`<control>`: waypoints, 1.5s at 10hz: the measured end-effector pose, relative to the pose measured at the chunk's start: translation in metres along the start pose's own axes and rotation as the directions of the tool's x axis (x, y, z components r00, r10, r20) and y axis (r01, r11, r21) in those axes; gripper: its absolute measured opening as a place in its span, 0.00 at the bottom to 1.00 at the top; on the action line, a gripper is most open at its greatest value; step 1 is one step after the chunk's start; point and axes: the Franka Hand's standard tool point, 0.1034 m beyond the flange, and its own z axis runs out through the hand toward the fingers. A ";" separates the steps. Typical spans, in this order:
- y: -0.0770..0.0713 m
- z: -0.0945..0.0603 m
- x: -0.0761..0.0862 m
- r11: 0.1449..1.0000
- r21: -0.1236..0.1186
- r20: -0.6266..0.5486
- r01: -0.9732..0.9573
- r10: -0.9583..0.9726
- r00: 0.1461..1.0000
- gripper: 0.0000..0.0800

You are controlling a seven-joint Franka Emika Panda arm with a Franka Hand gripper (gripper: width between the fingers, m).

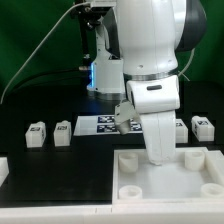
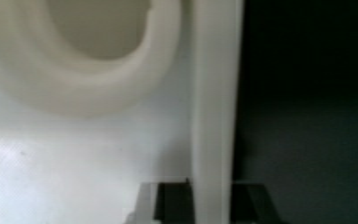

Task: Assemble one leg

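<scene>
**White tray straddled at rim; legs not yet taken**

Exterior view: the arm (image 1: 150, 60) is seen low over the tray (image 1: 170, 187), and the jaws are visible below the wrist. Legs are left standing well apart from the tray: leg (image 1: 35, 133) and leg (image 1: 63, 131) at the exterior view's left, leg and leg (image 1: 203, 127) at its right.

Wrist view: the tray's wall (image 2: 211, 100) is framed by the gripper (image 2: 208, 205), one dark fingertip (image 2: 163, 203) on each side. It is clamped.

Tray positioning is judged the step in hand. Next, a release and a reach to a leg are called for.
</scene>
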 end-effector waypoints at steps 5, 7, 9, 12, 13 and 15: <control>0.000 0.000 -0.002 1.000 0.001 0.000 -0.008 0.008 1.000 0.33; 0.000 0.001 -0.002 1.000 0.001 0.000 -0.009 0.009 1.000 0.73; 0.000 0.001 -0.003 1.000 0.001 0.000 -0.010 0.010 1.000 0.80; 0.000 0.001 -0.003 1.000 0.001 0.000 -0.011 0.011 1.000 0.81; 0.000 0.001 -0.003 1.000 0.001 0.000 -0.011 0.011 1.000 0.81; 0.000 0.000 -0.003 1.000 -0.002 0.000 -0.014 0.014 1.000 0.81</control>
